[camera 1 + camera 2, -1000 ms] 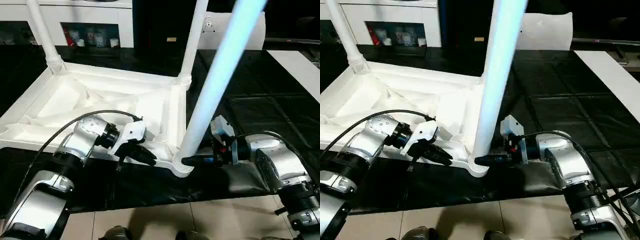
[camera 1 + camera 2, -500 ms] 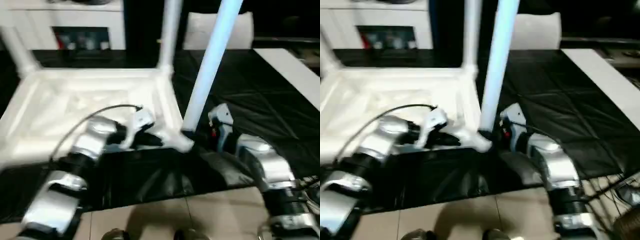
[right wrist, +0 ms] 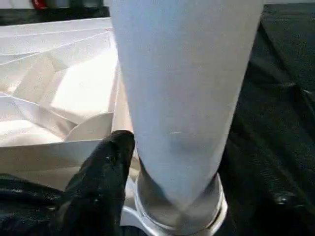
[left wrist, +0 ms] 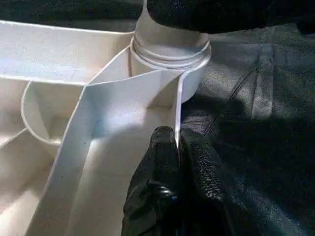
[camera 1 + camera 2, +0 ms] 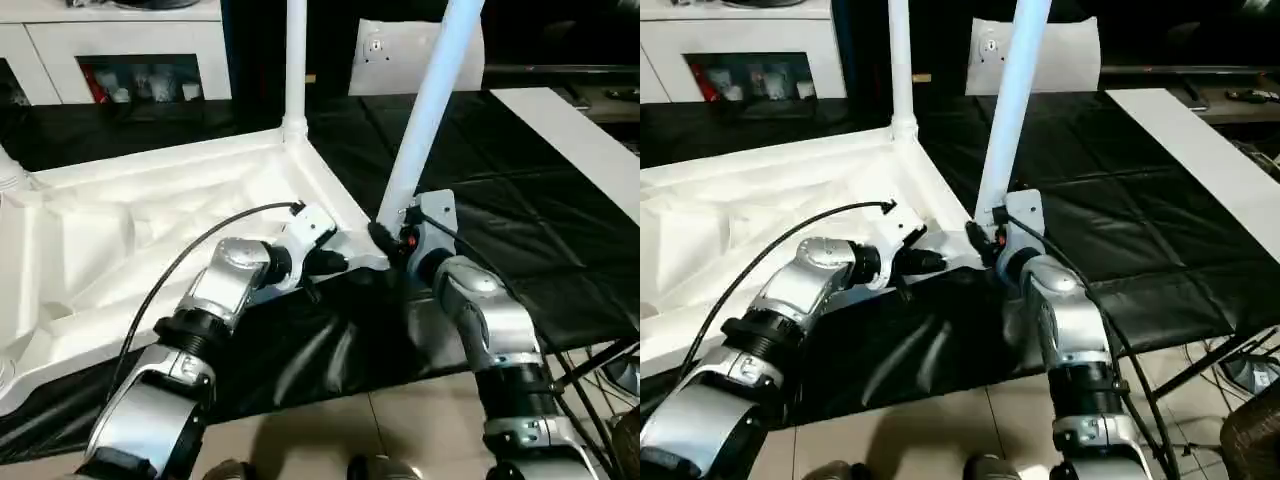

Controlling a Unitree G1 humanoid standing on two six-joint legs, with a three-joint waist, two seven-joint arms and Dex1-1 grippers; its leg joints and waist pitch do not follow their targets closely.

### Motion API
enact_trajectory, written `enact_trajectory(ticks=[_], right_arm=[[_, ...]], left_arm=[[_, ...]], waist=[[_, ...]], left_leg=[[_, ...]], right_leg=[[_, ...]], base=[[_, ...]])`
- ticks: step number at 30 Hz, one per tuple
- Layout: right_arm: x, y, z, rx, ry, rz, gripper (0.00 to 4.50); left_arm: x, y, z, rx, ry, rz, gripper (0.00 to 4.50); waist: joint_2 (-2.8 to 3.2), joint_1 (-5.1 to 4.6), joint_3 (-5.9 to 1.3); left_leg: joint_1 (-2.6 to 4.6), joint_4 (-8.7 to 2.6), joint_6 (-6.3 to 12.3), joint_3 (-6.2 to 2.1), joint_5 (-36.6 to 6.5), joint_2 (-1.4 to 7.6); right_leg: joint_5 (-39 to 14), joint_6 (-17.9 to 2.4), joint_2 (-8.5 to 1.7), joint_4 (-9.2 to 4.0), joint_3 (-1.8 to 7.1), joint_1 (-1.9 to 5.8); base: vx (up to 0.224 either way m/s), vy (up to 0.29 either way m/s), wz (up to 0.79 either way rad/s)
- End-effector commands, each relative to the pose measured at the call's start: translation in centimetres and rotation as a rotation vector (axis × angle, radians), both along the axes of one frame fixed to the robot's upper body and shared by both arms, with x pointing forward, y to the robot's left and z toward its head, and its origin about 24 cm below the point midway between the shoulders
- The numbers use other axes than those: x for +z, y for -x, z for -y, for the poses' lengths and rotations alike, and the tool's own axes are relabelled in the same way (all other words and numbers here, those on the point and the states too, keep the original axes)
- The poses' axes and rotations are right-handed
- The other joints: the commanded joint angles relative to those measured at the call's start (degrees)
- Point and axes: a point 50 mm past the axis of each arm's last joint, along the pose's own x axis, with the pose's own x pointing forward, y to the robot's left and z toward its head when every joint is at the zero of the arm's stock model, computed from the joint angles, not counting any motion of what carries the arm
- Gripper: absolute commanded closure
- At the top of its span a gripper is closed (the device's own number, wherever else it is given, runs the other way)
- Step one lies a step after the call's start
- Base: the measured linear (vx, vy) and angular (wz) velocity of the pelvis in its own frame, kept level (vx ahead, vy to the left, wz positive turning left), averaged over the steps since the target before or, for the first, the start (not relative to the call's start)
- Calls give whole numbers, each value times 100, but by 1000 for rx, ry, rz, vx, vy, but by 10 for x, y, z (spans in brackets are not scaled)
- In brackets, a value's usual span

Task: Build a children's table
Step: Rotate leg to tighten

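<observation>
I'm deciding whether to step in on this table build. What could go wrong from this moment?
The near leg leans in its corner socket, so it may not be fully seated and could tip or bind.

The left gripper pinches only a thin edge of the table top; that hold might slip if the top shifts.

The right gripper sits at the leg's base; one finger might snag the socket.
</observation>
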Motion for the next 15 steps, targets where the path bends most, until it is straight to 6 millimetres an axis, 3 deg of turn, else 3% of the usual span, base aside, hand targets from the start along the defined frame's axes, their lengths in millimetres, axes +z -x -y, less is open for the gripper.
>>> enact_trajectory(ticks=[1, 5, 7, 10, 12, 15], right_arm=[[5, 14, -40, 289, -72, 24, 152], [7, 19, -23, 372, -62, 45, 118], [7, 23, -7, 462, -13, 62, 91], [6, 26, 5, 533, 33, 63, 74], [6, 28, 16, 601, 72, 61, 58], [9, 30, 22, 676, 93, 63, 48]], left_arm=[[16, 5, 19, -122, 107, 79, 450], [14, 10, 6, -206, 91, 85, 450], [13, 15, -4, -300, 70, 88, 450], [10, 17, -12, -363, 27, 75, 450], [9, 19, -21, -438, -21, 58, 450], [10, 22, -28, -508, -47, 37, 450]], waist=[[0, 32, -418], [10, 73, -424], [11, 76, -443], [35, 80, -441], [22, 96, -434], [47, 149, -409]], left_leg=[[131, -442, 172, -207, -1574, 312], [116, -416, 377, -183, -1306, 306], [105, -409, 395, -191, -1171, 313], [126, -401, 453, -180, -1033, 337], [126, -401, 464, -180, -1106, 334], [185, -424, 332, -182, -1354, 371]], right_leg=[[-1805, -1041, -312, -402, 216, 221], [-1499, -1155, -316, -378, 215, 269], [-1377, -1218, -317, -343, 198, 301], [-1060, -1394, -303, -301, 193, 282], [-1143, -1429, -311, -310, 184, 290], [-1458, -1420, -318, -339, 191, 251]], base=[[0, 0, 0], [0, 0, 0], [0, 0, 0], [0, 0, 0], [0, 0, 0], [0, 0, 0]])
